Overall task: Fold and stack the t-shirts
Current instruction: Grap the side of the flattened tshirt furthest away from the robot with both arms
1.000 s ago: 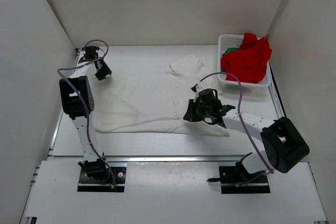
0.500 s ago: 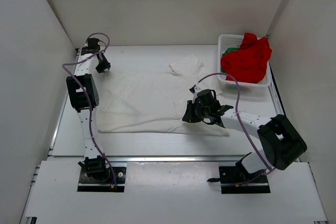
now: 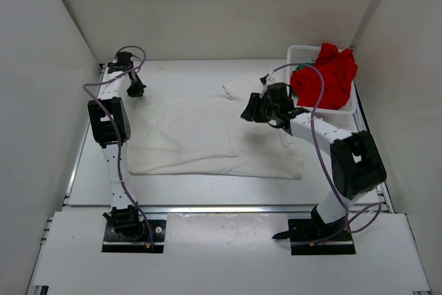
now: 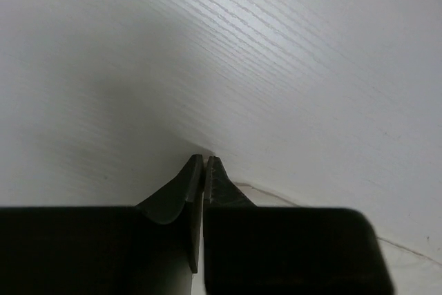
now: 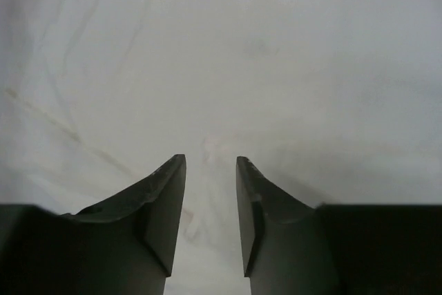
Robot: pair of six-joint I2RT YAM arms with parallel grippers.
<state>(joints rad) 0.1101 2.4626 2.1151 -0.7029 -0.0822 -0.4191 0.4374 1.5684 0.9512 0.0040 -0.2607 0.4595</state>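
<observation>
On the table (image 3: pixel 207 191), in the top view, the cream-white t-shirt (image 3: pixel 200 136) lay spread flat between the two tools. The left gripper (image 3: pixel 136 90) stood at its far left corner and the right gripper (image 3: pixel 250 110) hung over its far right part. The red t-shirt (image 3: pixel 328 77) and the green t-shirt (image 3: pixel 301 68) waited in the basket (image 3: pixel 298 52), beyond and to the right of the right gripper. In the left wrist view the left gripper (image 4: pixel 205 160) had its fingers pressed almost together, with bare table beyond the tips; I could not tell if any cloth was caught between them. In the right wrist view the right gripper (image 5: pixel 210 164) had its fingers spread and empty, with the cream cloth (image 5: pixel 276 67) directly under and ahead of them. The step seemed to be taking the far edge for a first fold. To do it well, both tools would probably need to pinch the hem firmly and bring it over evenly, without dragging the shirt.
</observation>
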